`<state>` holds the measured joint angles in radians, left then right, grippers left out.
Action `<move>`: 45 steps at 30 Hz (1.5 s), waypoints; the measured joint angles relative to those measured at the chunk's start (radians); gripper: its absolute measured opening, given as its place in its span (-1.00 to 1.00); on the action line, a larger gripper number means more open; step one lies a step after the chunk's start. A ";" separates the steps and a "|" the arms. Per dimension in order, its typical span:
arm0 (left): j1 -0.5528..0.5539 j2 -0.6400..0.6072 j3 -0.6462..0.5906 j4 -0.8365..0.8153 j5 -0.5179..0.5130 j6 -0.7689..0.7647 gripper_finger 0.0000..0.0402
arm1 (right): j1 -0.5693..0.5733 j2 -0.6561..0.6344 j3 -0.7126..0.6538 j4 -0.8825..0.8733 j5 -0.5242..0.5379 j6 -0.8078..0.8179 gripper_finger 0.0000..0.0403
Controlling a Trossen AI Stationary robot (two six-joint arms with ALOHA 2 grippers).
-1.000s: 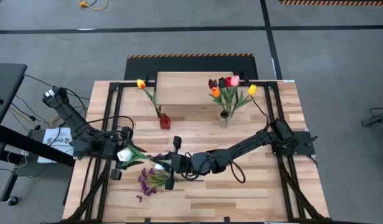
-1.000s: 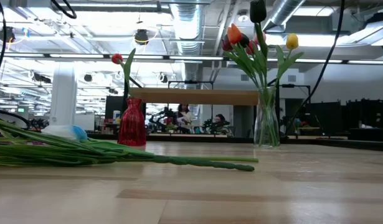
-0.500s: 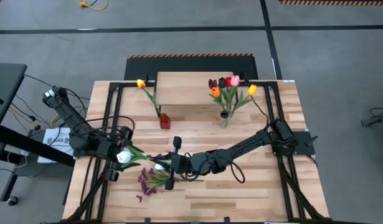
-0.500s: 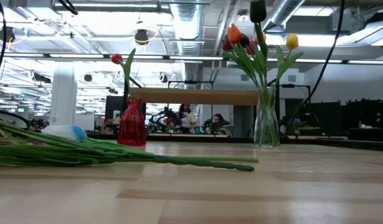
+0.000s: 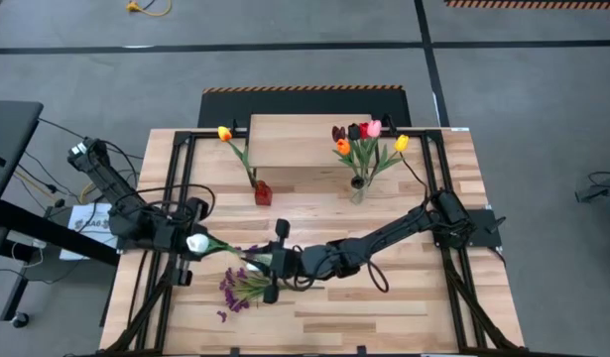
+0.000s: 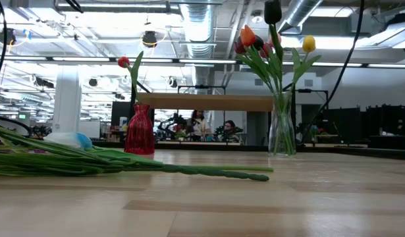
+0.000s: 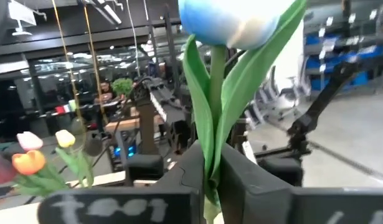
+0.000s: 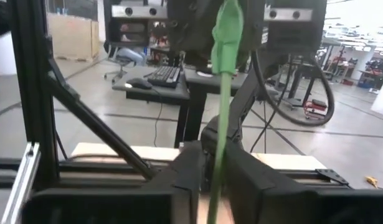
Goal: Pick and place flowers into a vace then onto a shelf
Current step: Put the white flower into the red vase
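Note:
A white tulip (image 5: 197, 242) hangs above the table between my two grippers. Its green stem (image 5: 235, 253) runs level from my left gripper (image 5: 203, 244) to my right gripper (image 5: 269, 260). In the left wrist view my left gripper (image 7: 213, 180) is shut below the bloom (image 7: 231, 22). In the right wrist view my right gripper (image 8: 214, 177) stands slightly open with the stem (image 8: 223, 93) between its fingers. Purple sprigs (image 5: 240, 288) lie on the table under the right gripper. A glass vase (image 5: 357, 188) holds several tulips, and a red vase (image 5: 262, 192) holds one. The shelf (image 5: 305, 139) stands at the far edge. My left gripper pinches the tulip's stem and leaves (image 7: 211, 158) between its two fingers, a short way below the bloom. The fingers come about level from the table's left side. The tulip is lifted clear of the table. I cannot tell whether my right gripper's fingers (image 8: 191, 171) touch the stem.
Long green stems (image 6: 123, 164) lie flat on the table in the low view, in front of the red vase (image 6: 139, 130) and the glass vase (image 6: 282, 131). Black frame rails (image 5: 176, 178) run along both sides of the table. People sit in the room beyond.
At my left gripper the white bloom has shifted a little toward the table's far edge. The tulip's leaves, spread out to the sides before, now lie gathered along the stem. Both arms have otherwise stayed in place.

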<state>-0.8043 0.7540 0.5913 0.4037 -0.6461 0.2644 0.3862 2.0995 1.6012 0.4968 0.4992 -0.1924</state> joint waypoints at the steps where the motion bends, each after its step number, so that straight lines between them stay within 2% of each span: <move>1: 0.000 0.000 0.004 -0.016 -0.014 0.005 -0.97 | 0.000 0.000 0.000 -0.011 0.002 0.000 -0.63; 4: 0.000 0.000 0.018 -0.058 -0.048 0.009 -0.98 | 0.001 0.000 0.000 -0.039 0.063 0.000 -0.43; 9: 0.000 0.000 0.063 -0.141 -0.130 0.033 -0.99 | 0.015 0.000 0.000 -0.152 0.325 0.025 -0.08; 12: 0.001 -0.001 0.086 -0.156 -0.213 0.074 -0.99 | 0.020 0.000 0.000 -0.264 0.399 0.110 0.11; 15: 0.013 -0.020 0.089 -0.139 -0.282 0.139 -0.99 | 0.020 0.001 -0.001 -0.351 0.364 0.255 0.22; 21: 0.093 -0.085 0.092 -0.197 -0.261 0.139 -1.00 | 0.022 0.001 -0.001 -0.514 0.235 0.444 0.26; 24: 0.156 -0.106 0.073 -0.243 -0.270 0.106 -1.00 | 0.028 0.001 -0.012 -0.558 0.155 0.482 0.27; 38: 0.544 -0.238 -0.126 -0.253 -0.024 -0.032 -1.00 | 0.044 0.001 -0.022 -0.582 0.138 0.525 0.27; 45: 0.690 -0.236 -0.179 -0.230 0.071 -0.058 -1.00 | 0.045 0.001 -0.022 -0.594 0.138 0.525 0.27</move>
<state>-0.1145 0.5179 0.4120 0.1733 -0.5751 0.2064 0.4316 2.1002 1.5795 -0.0975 0.6373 0.3325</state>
